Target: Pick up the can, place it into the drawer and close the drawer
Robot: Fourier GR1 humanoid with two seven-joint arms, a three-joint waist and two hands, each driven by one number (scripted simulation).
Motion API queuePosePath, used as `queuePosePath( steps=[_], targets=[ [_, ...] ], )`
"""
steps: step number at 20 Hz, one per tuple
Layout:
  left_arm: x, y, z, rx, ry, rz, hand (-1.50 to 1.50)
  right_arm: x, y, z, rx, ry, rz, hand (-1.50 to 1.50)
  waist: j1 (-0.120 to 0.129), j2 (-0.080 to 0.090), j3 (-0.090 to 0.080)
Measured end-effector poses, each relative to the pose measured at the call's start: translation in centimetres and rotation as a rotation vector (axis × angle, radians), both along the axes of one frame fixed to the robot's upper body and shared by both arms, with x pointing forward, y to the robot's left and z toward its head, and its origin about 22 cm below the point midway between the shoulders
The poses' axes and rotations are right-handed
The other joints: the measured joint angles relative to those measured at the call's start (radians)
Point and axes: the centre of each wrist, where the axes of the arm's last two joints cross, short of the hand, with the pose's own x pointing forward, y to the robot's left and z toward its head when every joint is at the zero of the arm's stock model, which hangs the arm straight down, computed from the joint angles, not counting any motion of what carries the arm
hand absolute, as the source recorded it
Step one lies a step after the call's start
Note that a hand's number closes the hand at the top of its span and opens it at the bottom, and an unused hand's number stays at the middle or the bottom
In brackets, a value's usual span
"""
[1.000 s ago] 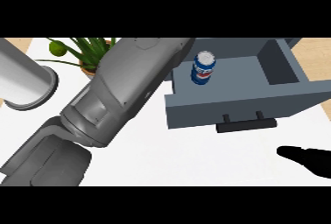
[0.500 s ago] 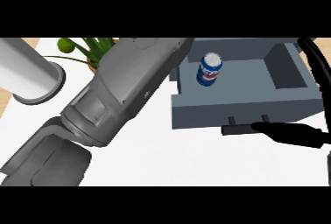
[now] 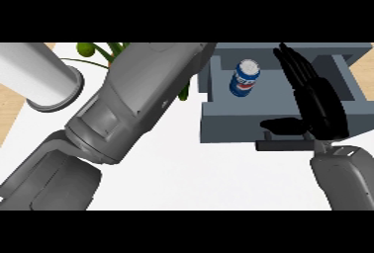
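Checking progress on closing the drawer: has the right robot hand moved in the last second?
Yes. The right robot hand rose from the lower right corner, now over the drawer front.

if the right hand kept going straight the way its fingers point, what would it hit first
Probably the drawer's back wall. The right hand is open over the drawer, fingers pointing up the view toward its far end. The can stands left of that line. Height is unclear, so it might pass over the wall.

A single view looks steeply down from the robot's head onto the white counter top [image 3: 190,173], close enough that the grey left forearm [image 3: 124,113] fills much of the frame and the open grey box-shaped drawer [image 3: 234,121] sits upper right
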Motion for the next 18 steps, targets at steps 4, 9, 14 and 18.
queuePosePath(
  steps=[4,9,14,18],
  targets=[
    [0.4,1.1,-0.4,-0.01,0.007,0.0,-1.5,2.5,0.8,-2.3,-0.066,-0.002,-0.018,-1.5,0.015,-0.004,0.0],
    [0.8,2.4,-0.1,-0.01,0.003,0.018,-1.5,5.2,1.6,-4.8,-0.113,-0.016,-0.046,-1.5,0.031,-0.008,-0.001],
    [1.3,4.3,1.1,-0.013,0.002,0.032,-1.5,7.8,2.4,-5.8,-0.142,-0.058,-0.107,-1.5,0.044,-0.011,-0.002],
    [1.7,5.9,0.6,-0.01,0.013,0.035,-1.5,9.8,2.9,-5.7,-0.148,-0.106,-0.16,-1.5,0.059,-0.008,-0.001]
  ],
)
